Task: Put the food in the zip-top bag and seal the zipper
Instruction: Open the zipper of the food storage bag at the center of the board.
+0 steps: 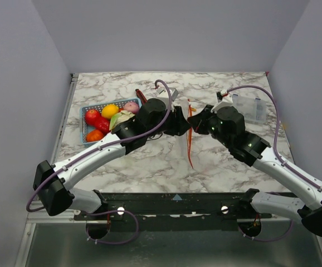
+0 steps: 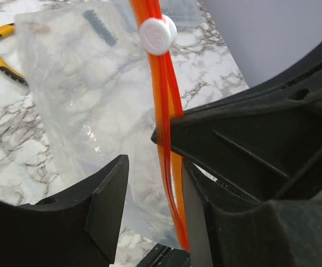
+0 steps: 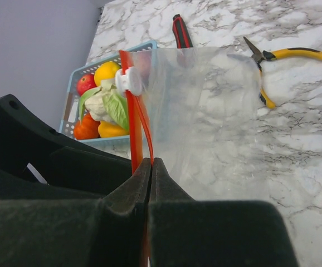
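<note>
Right tool point(image 3: 151, 169) clamps the zipper point(image 3: 132, 133); left tool point(image 2: 141, 161), parted, straddles it

Marbled tabletop point(image 1: 150, 161) carries a blue basket point(image 1: 84, 119), a clear box point(image 1: 250, 107), yellow-handled pliers point(image 3: 292, 53) and a red-handled knife point(image 3: 180, 32)

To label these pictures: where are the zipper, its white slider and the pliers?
zipper point(image 2: 164, 111): left wrist view, middle of the orange strip.
slider point(image 2: 157, 35): left wrist view, centre of the white knob.
pliers point(image 3: 294, 53): right wrist view, upper yellow handle.
</note>
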Available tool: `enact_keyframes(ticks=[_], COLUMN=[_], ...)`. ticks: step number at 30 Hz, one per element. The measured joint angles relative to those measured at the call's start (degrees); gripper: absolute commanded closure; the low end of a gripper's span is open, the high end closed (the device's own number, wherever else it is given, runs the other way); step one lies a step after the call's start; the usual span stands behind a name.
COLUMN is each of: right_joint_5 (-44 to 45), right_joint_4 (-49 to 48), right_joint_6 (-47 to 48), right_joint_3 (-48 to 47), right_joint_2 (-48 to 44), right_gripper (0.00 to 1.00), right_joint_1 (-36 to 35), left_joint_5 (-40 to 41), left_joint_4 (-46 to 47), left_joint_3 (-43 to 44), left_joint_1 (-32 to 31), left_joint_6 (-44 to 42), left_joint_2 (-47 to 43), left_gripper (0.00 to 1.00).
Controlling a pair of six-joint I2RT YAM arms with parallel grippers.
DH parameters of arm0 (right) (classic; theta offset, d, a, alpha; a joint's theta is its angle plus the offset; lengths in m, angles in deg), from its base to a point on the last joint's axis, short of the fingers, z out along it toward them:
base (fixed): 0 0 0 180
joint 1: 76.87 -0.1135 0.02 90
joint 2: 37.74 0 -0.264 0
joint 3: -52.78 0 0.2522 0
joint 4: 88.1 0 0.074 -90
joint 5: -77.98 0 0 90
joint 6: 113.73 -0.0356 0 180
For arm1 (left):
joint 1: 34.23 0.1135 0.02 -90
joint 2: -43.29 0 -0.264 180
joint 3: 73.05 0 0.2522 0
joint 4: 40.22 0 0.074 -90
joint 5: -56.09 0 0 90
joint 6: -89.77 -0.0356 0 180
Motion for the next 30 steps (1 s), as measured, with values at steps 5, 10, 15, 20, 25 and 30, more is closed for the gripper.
enact_keyframes(ticks=[5,10,15,20,25,30], right_joint_5=[-0.4,-0.4,-0.4,0.5,1.4,0.7], right_joint_4=[0.0,1.6,3.8,6.9,10.6,10.5], right_joint_6=[0.0,0.5,0.9,0.7,0.0,-0.5], right_joint_3=[0.0,0.0,0.0,-1.0,-2.0,-1.0], right_joint_2=[0.0,0.0,0.0,0.9,3.4,3.4], right_gripper=[1.00,1.00,1.00,0.89,0.77,0.76], right_joint_1=[0.0,0.0,0.0,0.0,-0.1,-0.3], left_joint_5=[5.1,9.6,10.4,8.9,8.8,8.7], left_joint_4=[-2.8,-5.9,-7.6,-7.2,-6.3,-5.1], left_joint_3=[1.9,2.9,4.7,4.6,4.3,4.2], left_joint_1=[-0.7,-0.7,-0.7,-0.7,-0.7,-0.7], left_joint_6=[-0.3,-0.2,-0.4,0.2,2.8,5.1], left_joint_2=[1.5,2.7,4.3,4.5,4.4,4.2], left_gripper=[0.71,0.83,1.00,1.00,1.00,1.00])
